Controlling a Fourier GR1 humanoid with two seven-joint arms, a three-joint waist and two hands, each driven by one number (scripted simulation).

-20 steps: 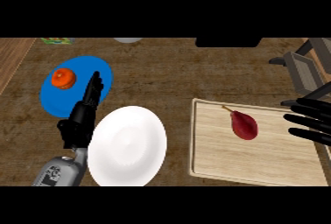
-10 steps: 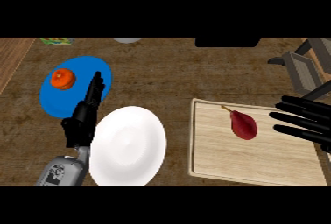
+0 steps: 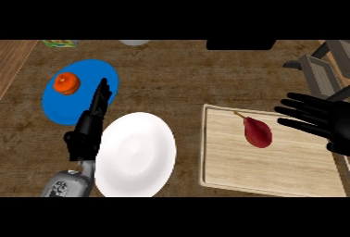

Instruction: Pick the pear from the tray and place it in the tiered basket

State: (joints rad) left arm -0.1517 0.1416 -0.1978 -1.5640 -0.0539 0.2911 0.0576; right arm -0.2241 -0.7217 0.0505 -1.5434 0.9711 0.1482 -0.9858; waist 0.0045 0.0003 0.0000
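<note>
Orange fruit on blue plate; white plate beside it

Light fell evenly and fairly dim over the wooden counter, with no single source showing. The white plate was the brightest surface, yet bore no glare; the black fingers of the right hand showed almost no highlights. Shadows were faint, and the red pear, just beside those fingertips, cast hardly any on the pale tray. Edges looked soft throughout, and the round plates appeared stretched taller than wide.
</note>
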